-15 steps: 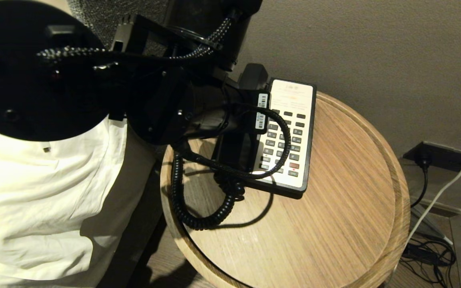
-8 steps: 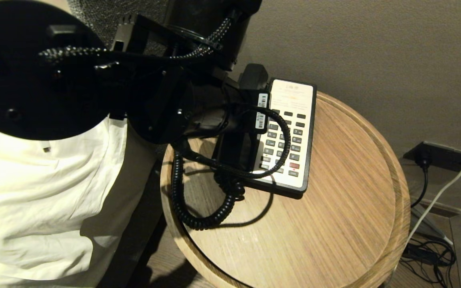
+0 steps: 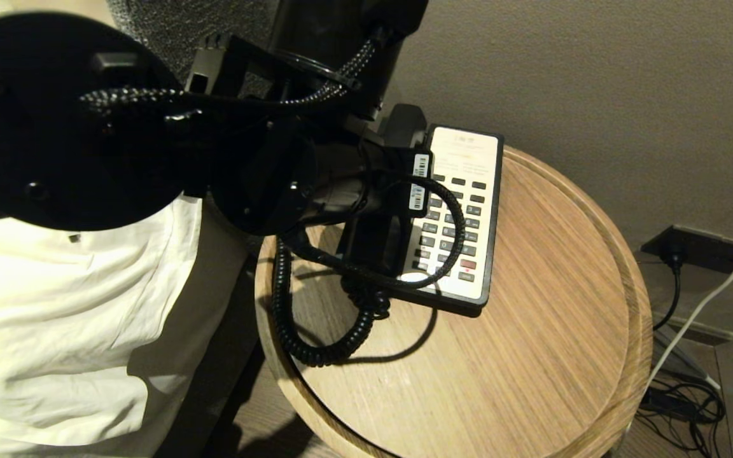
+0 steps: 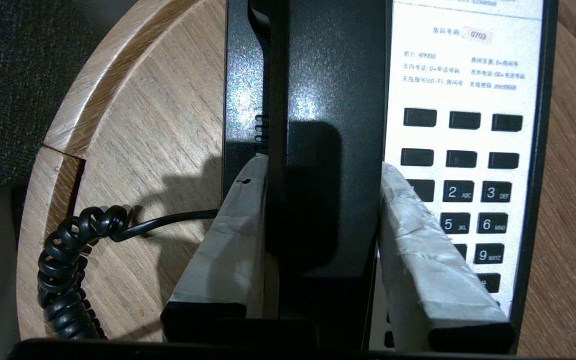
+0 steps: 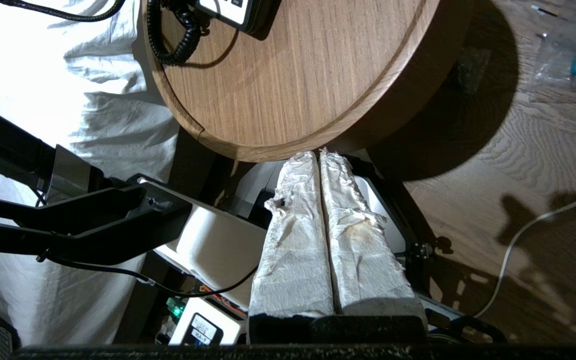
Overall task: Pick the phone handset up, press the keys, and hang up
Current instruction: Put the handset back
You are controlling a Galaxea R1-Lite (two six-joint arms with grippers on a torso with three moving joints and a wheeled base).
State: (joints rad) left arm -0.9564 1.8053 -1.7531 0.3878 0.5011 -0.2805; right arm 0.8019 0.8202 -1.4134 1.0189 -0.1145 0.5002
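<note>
Left arm barely shifted; left gripper (image 4: 323,210) jaws flank phone handset (image 4: 328,100); right gripper (image 5: 319,165) jaws closed.

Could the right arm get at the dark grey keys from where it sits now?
Probably not without moving first. The right claw is shut and parked below the edge of the round wooden table, while the small dark grey rectangular keys lie on top; nothing blocks their right side.

the phone handset (image 4: 328,150), glossy black, lies lengthwise in its cradle beside the keys (image 4: 473,192), flanked on both sides by taped fingers (image 4: 418,250). the dark grey keys sit in rows on a white faceplate, one red.
</note>
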